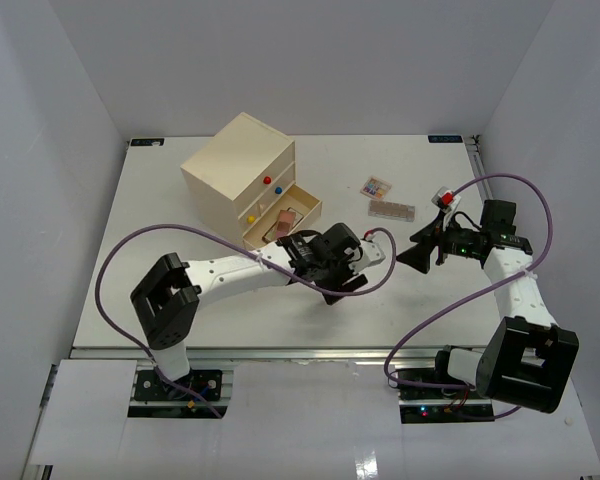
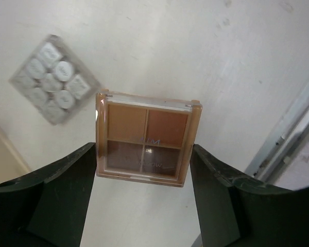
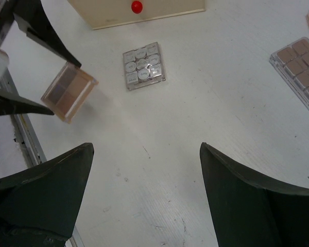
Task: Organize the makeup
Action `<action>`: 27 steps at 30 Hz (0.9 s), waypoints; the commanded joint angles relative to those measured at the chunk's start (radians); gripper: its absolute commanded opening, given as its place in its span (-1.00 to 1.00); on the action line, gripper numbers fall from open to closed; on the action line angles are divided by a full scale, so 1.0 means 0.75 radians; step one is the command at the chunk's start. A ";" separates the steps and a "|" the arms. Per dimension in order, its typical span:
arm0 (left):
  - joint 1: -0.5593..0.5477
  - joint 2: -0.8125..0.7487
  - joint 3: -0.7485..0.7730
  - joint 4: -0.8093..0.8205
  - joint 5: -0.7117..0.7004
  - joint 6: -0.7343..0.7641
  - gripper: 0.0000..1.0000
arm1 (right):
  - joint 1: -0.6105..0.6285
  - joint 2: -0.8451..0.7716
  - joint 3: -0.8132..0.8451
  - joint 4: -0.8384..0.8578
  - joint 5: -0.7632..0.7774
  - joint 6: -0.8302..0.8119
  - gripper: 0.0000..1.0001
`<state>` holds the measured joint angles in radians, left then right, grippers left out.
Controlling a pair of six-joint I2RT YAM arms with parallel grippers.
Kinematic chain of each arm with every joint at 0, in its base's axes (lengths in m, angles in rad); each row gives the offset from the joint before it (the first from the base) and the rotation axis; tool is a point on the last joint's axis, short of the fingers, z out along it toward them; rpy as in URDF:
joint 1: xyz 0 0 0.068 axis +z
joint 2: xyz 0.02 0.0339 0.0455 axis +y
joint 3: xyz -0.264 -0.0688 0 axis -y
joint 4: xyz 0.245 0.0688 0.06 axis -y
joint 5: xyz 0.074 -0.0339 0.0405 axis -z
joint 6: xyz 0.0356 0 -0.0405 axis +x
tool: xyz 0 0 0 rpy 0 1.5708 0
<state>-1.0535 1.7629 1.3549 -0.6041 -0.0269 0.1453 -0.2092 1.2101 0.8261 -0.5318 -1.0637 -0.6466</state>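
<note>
Left gripper (image 2: pixel 143 152) is clamped on a brown four-pan palette (image 2: pixel 147 136), one finger on each side edge. The palette is held clear of the table (image 1: pixel 180 270), on the near side of the cream drawer chest (image 1: pixel 238 165) and just off its open bottom drawer (image 1: pixel 302 205).

A pinkish palette (image 1: pixel 285 222) lies inside that drawer.

A silver nine-pan palette (image 3: pixel 142 65) lies flat on the table close in front of the chest, below its red knob (image 3: pixel 137 6).

Right of the chest, apart from it, lie a long brown-pan palette (image 1: pixel 391 210) and a small multicolour palette (image 1: pixel 376 186).

Right gripper (image 3: pixel 145 149) has its jaws wide with nothing between them. It hangs over bare table, further right of the chest, on the near side of those two palettes.
</note>
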 commanded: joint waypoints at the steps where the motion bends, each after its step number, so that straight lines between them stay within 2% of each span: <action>1: 0.063 -0.041 0.138 0.012 -0.473 -0.057 -1.00 | -0.003 -0.044 -0.005 -0.021 -0.062 -0.011 0.80; 3: 0.112 0.002 0.214 0.010 -0.669 -0.049 -1.00 | -0.001 -0.049 -0.005 -0.027 -0.065 -0.015 0.80; 6: 0.227 0.116 0.323 0.008 -0.827 -0.046 -1.00 | -0.001 -0.057 -0.009 -0.032 -0.073 -0.020 0.81; 13: 0.388 0.372 0.556 0.008 -0.997 -0.053 -1.00 | -0.003 -0.059 -0.005 -0.055 -0.088 -0.041 0.80; 17: 0.413 0.439 0.582 0.016 -1.043 -0.057 -0.95 | -0.003 -0.059 -0.005 -0.064 -0.093 -0.052 0.80; 20: 0.419 0.475 0.577 0.016 -1.078 -0.075 -0.68 | -0.003 -0.055 -0.003 -0.064 -0.095 -0.054 0.80; 22: 0.419 0.471 0.563 0.014 -1.055 -0.094 -0.36 | -0.003 -0.053 -0.003 -0.066 -0.095 -0.054 0.80; 27: 0.415 0.410 0.505 0.008 -0.987 -0.116 0.09 | -0.001 -0.047 -0.003 -0.066 -0.095 -0.054 0.80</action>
<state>-0.7544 2.1284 1.7578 -0.5987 -0.7791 0.0882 -0.2092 1.1843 0.8207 -0.5758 -1.1030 -0.6705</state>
